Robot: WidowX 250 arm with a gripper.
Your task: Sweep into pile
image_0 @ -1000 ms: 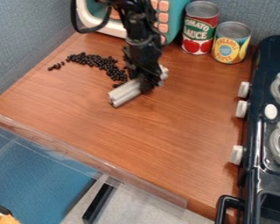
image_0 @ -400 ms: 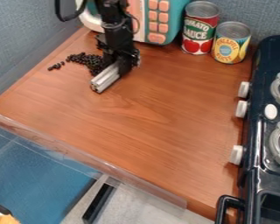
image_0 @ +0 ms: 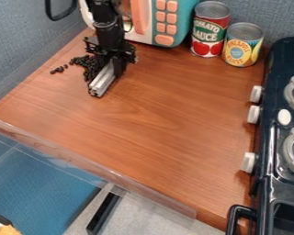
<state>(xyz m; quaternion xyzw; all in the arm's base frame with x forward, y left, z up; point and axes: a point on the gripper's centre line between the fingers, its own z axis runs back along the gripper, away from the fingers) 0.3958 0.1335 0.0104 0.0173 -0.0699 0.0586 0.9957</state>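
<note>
"What's different across your worktop (image_0: 155, 133)?"

"The near end of the pale bar (image_0: 101, 83), my sweeping edge. A second ago it lay more to the right of the view; now it has slid left and a little away, and it slants beside the beans."

"And your claw (image_0: 115, 65)?"

"Clenched on that bar, at its far end. I carried it left along with my arm (image_0: 106, 30)."

"Has that helped with the sweeping?"

"I think so. The loose beans (image_0: 59, 69) at the far left haven't budged; they lie in a short string, a little apart from the rest. But the black beans (image_0: 80, 60) used to trail off to the right in a long arc. That tail has been pushed in, and what I can see is a tighter clump against the bar's left side. How many are hidden behind my claw, I can't tell."

"So, finished?"

"Not to my eye. The strays still need a nudge inward, perhaps from their outer side. If I only keep pushing left, I may spread the clump over them."

"And beyond?"

"The toy microwave (image_0: 165, 23) and two cans (image_0: 211, 30) stand at the back, where they were."
</note>
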